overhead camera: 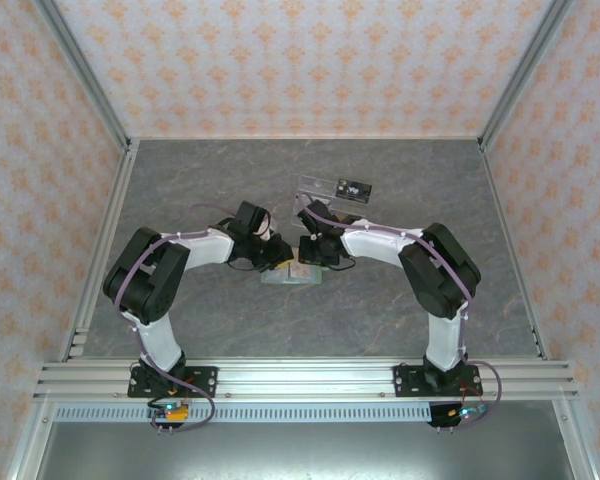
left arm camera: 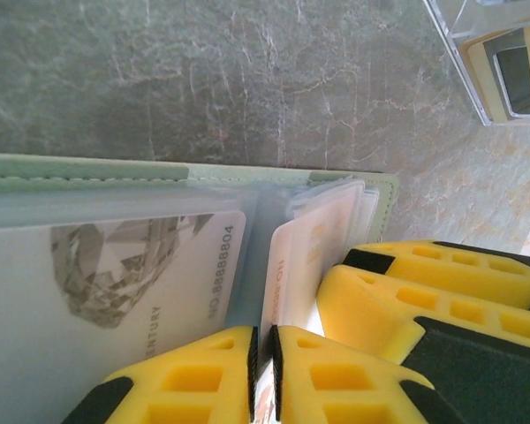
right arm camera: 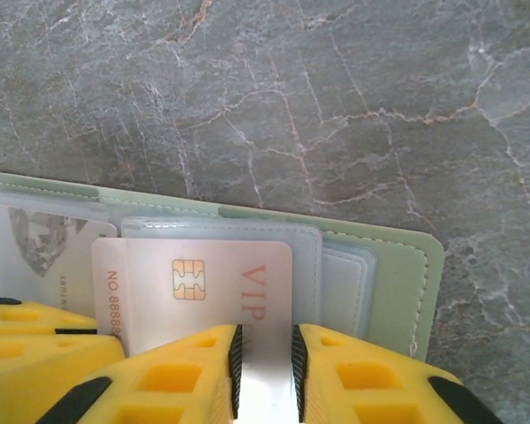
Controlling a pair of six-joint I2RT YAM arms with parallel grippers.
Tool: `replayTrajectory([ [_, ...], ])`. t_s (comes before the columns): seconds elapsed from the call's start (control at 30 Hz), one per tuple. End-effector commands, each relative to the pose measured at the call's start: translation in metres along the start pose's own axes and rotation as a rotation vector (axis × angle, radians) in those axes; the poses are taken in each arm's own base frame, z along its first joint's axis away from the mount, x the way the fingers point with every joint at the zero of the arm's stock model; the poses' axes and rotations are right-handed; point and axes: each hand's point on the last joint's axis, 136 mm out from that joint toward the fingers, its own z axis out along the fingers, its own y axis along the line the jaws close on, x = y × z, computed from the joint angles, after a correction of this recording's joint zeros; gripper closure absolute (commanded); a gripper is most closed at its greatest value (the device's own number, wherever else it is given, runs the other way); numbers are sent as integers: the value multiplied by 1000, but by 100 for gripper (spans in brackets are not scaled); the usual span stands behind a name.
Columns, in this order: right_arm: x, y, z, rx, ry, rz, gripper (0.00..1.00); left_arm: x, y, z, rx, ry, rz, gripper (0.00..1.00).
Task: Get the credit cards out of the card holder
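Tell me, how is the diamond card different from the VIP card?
The diamond card has a grey diamond picture; the VIP card has a gold chip and red letters. The diamond card sits tucked under a clear sleeve of the card holder; the VIP card sticks partly out of a clear sleeve, pinched by the right gripper. Both are pale with a printed number.

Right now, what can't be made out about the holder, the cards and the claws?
- Left wrist: left claw pinches a white edge; card or sleeve unclear, cut off by frame bottom.
- Right wrist: VIP card has its lower end hidden by right claw; its number is partly covered.
- Left wrist: stand cut off at the frame corner.
- Top view: holder mostly under both claws; its contents too small.
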Motion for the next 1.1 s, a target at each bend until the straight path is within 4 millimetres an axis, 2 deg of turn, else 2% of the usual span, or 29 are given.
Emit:
replayTrajectory([
  [0.0, 21, -28, 15, 115, 68, 13, 76, -2, -11, -12, 36, -20, 51, 87],
  [0.17, 20, -30, 13, 118, 55, 17, 76, -5, -9, -20, 20, -63, 64, 95],
  [0.3, 15, -29, 9, 109, 28, 30, 76, -6, -5, -34, -31, -112, 100, 99],
  [0.43, 5, -17, 1, 51, -5, 37, 76, -5, -2, -49, -77, -140, 136, 100],
  [0.53, -6, 2, -15, -42, -46, 30, 73, -2, 1, -58, -98, -150, 156, 100],
  [0.73, -30, 32, -57, -271, -144, 25, 57, -4, 1, -75, -87, -173, 161, 100],
  [0.8, -33, 39, -64, -344, -146, 23, 55, -6, -6, -81, -55, -184, 162, 100],
  [0.93, -41, 50, -75, -506, -132, 44, 40, -14, -25, -97, 49, -216, 148, 100],
  [1.07, -61, 49, -90, -580, -145, 78, 32, -24, -52, -118, 196, -261, 126, 100],
])
